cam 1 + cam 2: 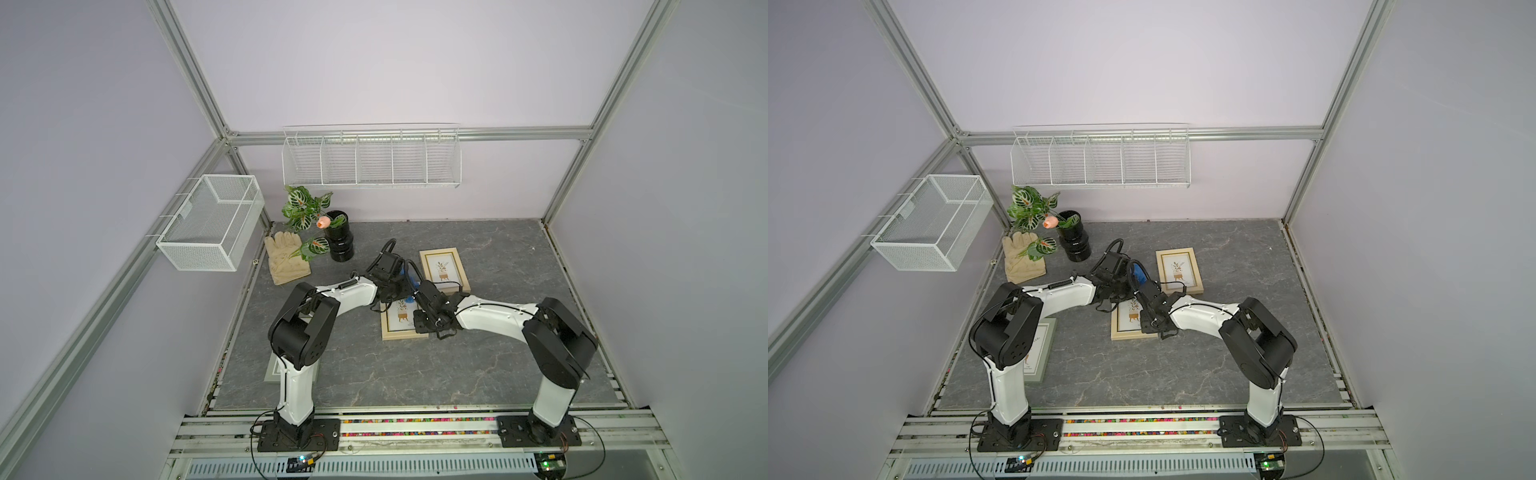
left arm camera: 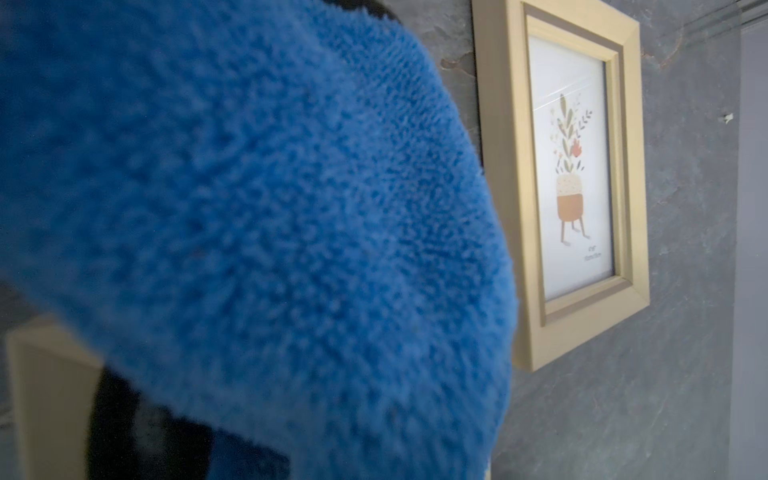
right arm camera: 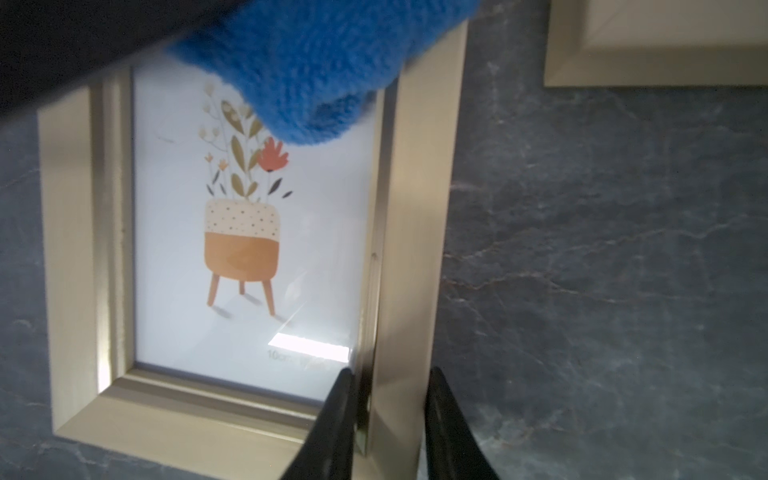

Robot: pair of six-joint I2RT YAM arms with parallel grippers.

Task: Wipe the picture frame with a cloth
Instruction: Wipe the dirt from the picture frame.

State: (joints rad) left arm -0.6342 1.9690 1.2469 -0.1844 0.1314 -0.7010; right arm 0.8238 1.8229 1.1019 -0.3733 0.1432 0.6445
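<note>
the left tool [image 1: 397,289] is pressed shut on the royal-blue microfibre cloth [image 3: 316,62], which hangs over the flower end of the gold picture frame [image 3: 415,249] lying flat on the grey bench [image 3: 582,249]. the right tool [image 3: 390,399] pinches that frame's side rail near a corner, one finger on each side.

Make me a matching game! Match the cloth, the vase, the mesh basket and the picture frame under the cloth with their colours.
Things:
1. cloth
2. vase
3. mesh basket
4. picture frame under the cloth

Colours:
a. white
b. gold
c. blue
d. black

Pairs: 1-c, 2-d, 3-a, 4-b
</note>
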